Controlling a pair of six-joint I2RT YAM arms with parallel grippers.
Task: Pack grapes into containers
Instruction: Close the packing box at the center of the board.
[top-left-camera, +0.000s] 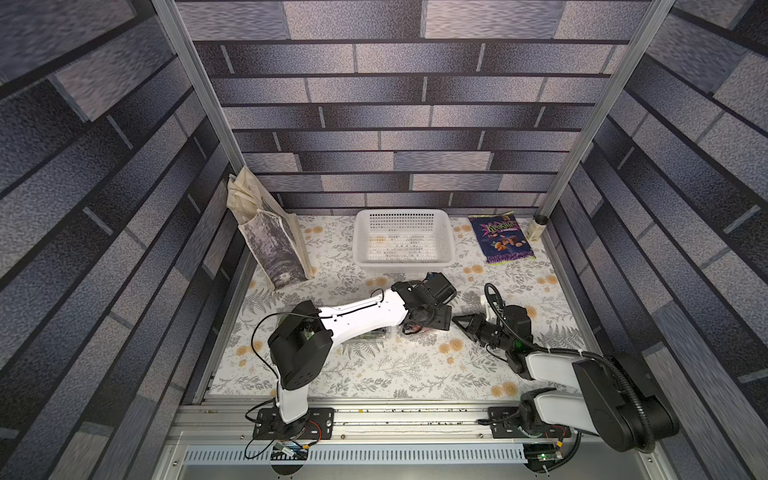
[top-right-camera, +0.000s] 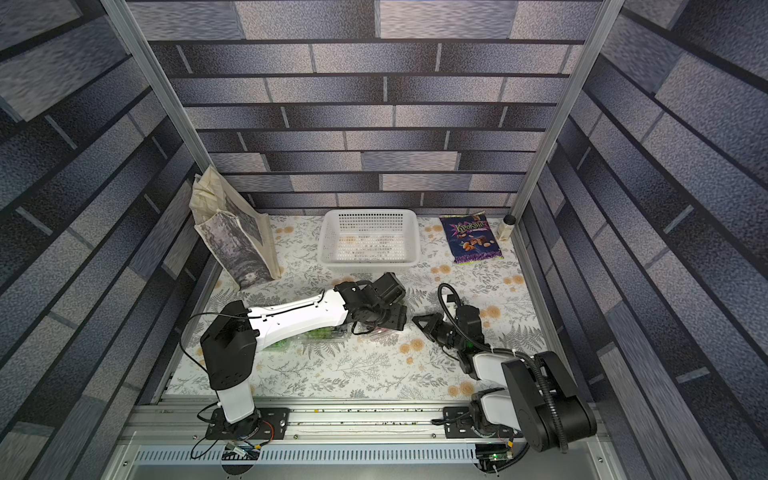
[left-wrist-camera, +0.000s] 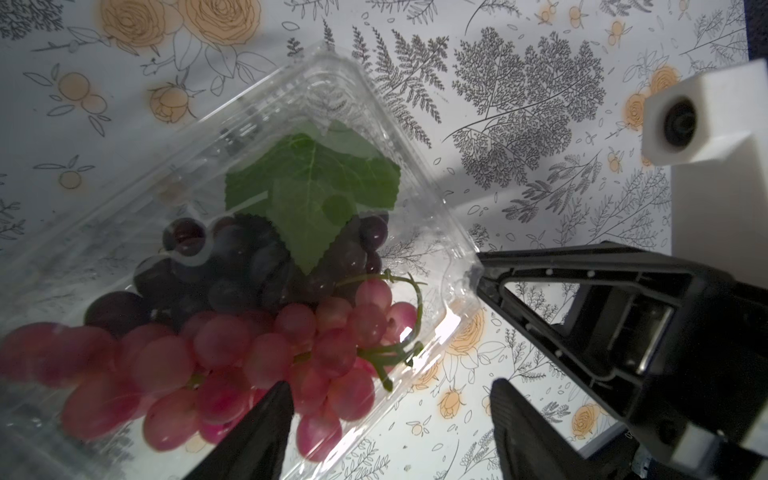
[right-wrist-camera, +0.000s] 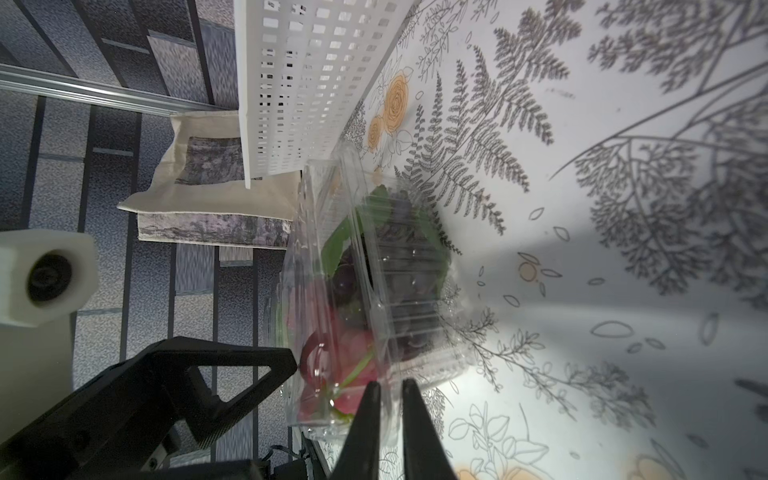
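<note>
Looking past the left tool (left-wrist-camera: 390, 383) nearest the lens: gaping wide, gripping nothing, straddling the long edge of a clear container (left-wrist-camera: 291, 95), with one finger (left-wrist-camera: 270, 419) hanging over the plastic and the other over bare worktop (left-wrist-camera: 519, 104). Lying inside that container: red grapes (left-wrist-camera: 232, 345) at the end nearest the left tool, dark grapes (left-wrist-camera: 232, 266) beyond them, a green leaf (left-wrist-camera: 311, 187) on top. Meeting the container's corner from the opposite side: the right tool (right-wrist-camera: 390, 384), showing only a slit between its fingers and opening at the clear rim. Leaving open worktop between the container and the front rail (top-left-camera: 395, 415) in both top views, with crowding only at mid-worktop. Sitting near the container's far side: a white basket (top-left-camera: 446, 232). Hiding partly under the left arm (top-right-camera: 299, 316): a second container (top-right-camera: 338, 330) showing green grapes (top-right-camera: 318, 333). Standing well apart along the back: a cloth bag (top-left-camera: 270, 241), a snack packet (top-left-camera: 500, 239), a small jar (top-left-camera: 536, 228).
</note>
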